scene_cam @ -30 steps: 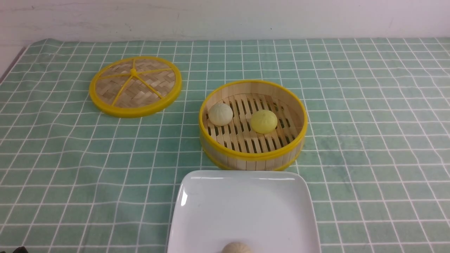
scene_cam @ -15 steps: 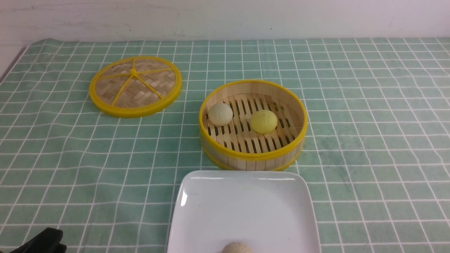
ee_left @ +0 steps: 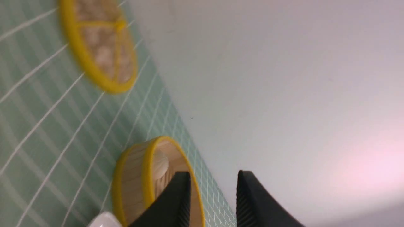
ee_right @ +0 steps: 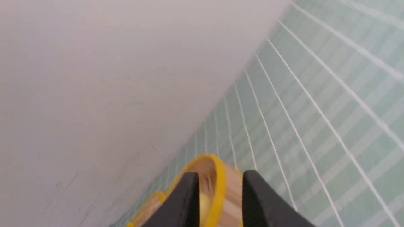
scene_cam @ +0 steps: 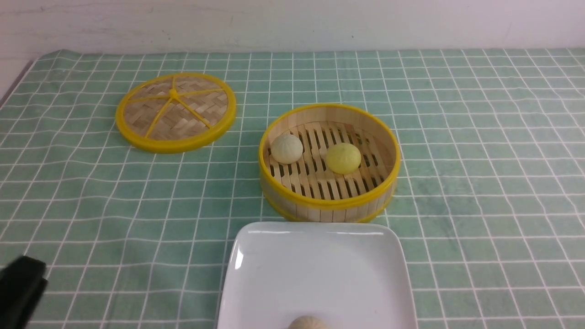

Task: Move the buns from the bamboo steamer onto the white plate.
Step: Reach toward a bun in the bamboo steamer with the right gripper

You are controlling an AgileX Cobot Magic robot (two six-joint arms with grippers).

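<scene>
The bamboo steamer [scene_cam: 329, 204] stands mid-table with the cream-white bun [scene_cam: 286, 148] on its left side and the pale yellow bun [scene_cam: 343, 158] near its middle. The white plate [scene_cam: 274, 256] lies just in front of it. My left gripper [scene_cam: 20, 292] shows as a black shape at the lower left corner, far from both. In the left wrist view the left gripper [ee_left: 213, 172] is open and empty, with the steamer [ee_left: 132, 183] and cream bun [ee_left: 159, 165] beyond it. The right gripper [ee_right: 221, 172] is open and empty, the steamer [ee_right: 233, 189] and yellow bun [ee_right: 204, 201] showing behind its fingers. It is outside the front view.
A browner beige bun [scene_cam: 308, 322] sits at the plate's near edge. The flat woven lid [scene_cam: 176, 112] lies at the back left. A green checked cloth [scene_cam: 480, 183] covers the table, with a white wall behind.
The left gripper has come up into the front view at the lower left corner and keeps rising. The buns, steamer and plate have not moved.
</scene>
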